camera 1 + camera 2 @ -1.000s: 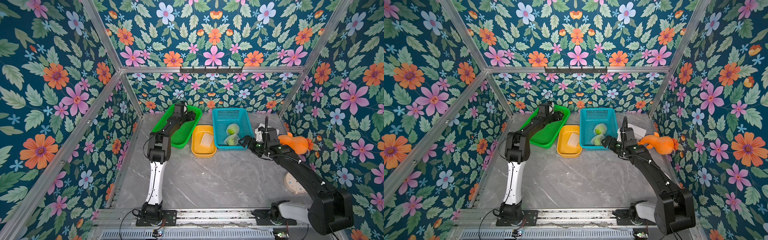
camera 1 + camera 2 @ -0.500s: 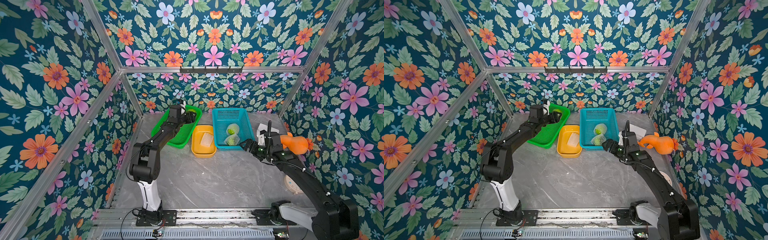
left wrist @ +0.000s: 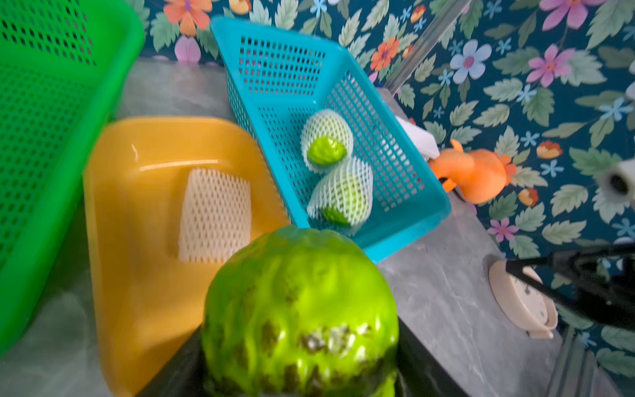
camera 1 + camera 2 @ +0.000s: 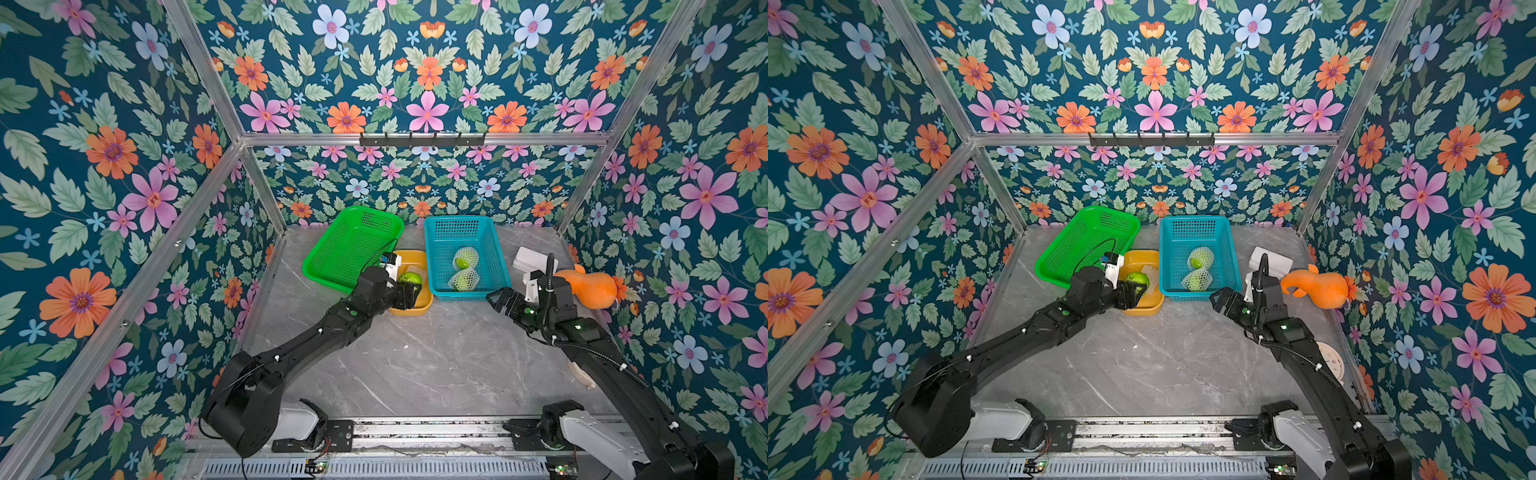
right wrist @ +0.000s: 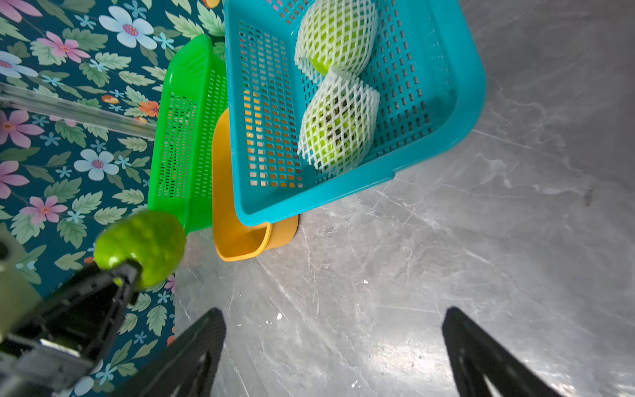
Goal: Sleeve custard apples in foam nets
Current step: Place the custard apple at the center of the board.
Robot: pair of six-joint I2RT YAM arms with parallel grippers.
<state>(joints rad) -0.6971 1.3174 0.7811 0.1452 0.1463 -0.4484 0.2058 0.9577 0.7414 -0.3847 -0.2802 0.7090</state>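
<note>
A bare green custard apple (image 4: 409,277) (image 3: 299,309) is clamped in my left gripper (image 4: 409,289), which is shut on it and hangs over the front of the yellow tub (image 4: 411,311). A loose white foam net (image 3: 214,214) lies flat in that tub. Two more custard apples, each sleeved in a foam net (image 4: 465,258) (image 4: 463,279), lie in the blue basket (image 4: 457,296). My right gripper (image 4: 498,300) (image 5: 333,316) hovers open and empty over bare table, just off the blue basket's front right corner.
A green basket (image 4: 307,266) stands at the back left against the yellow tub. A white box (image 4: 534,259), an orange gourd toy (image 4: 590,286) and a round white dial (image 4: 1329,361) sit along the right wall.
My left arm has swung from the back of the green basket to above the yellow tub, carrying the custard apple. The right arm has drawn back slightly toward the front.
</note>
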